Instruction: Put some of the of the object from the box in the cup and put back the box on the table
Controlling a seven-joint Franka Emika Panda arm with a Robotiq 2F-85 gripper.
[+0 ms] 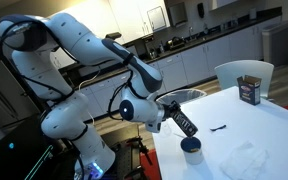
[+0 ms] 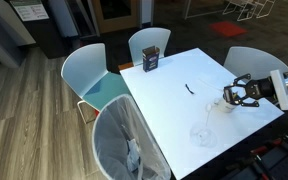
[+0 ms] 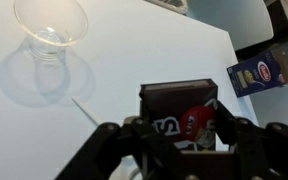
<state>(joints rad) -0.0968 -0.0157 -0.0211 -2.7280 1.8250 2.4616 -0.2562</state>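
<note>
My gripper is shut on the box, a flat dark box with pale markings and a red figure on its face. It holds the box tilted just above the white cup, which stands near the edge of the white table. In the wrist view the box sits between the gripper's fingers, open end away from the camera. In an exterior view the gripper is over the table's far right side. The cup is partly hidden there and in the wrist view.
A tall blue box with a red label stands at the far corner. A clear glass and a small dark stick lie on the table. Chairs and a lined bin surround it.
</note>
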